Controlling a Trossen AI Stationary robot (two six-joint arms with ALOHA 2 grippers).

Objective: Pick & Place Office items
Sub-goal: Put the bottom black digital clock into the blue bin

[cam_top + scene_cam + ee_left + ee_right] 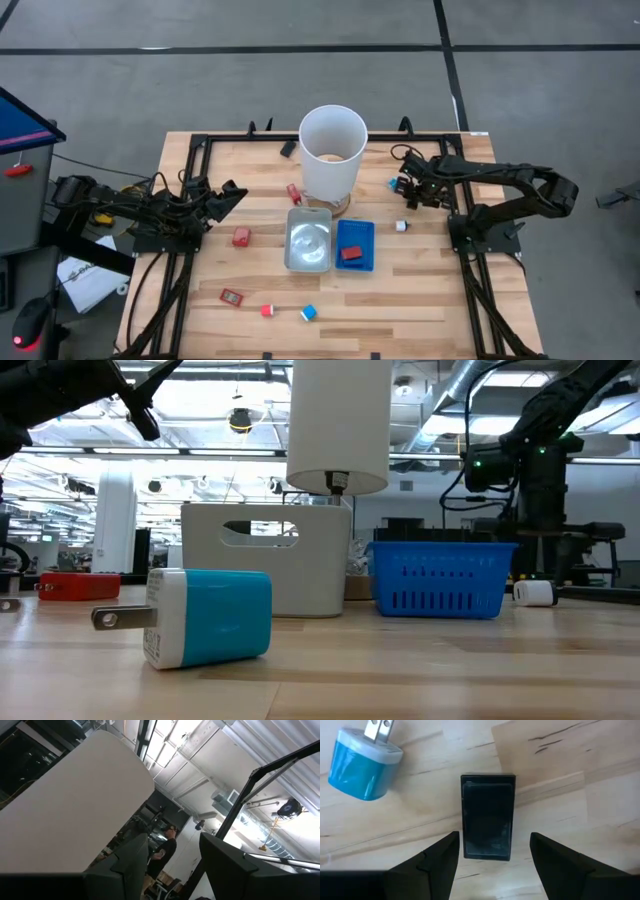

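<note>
A flat black rectangular block (487, 817) lies on the pale wooden table (420, 290), at about three o'clock from the tall white cylindrical bin (332, 150), with a blue-and-white plug adapter (364, 763) just beside it. The right gripper (492, 857) hangs above the block, fingers spread, grasping nothing. The left gripper (172, 865) waits at nine o'clock, fingers released and empty.

Two trays (309, 240) side by side before the bin (332, 150), small items (241, 236) scattered around.
</note>
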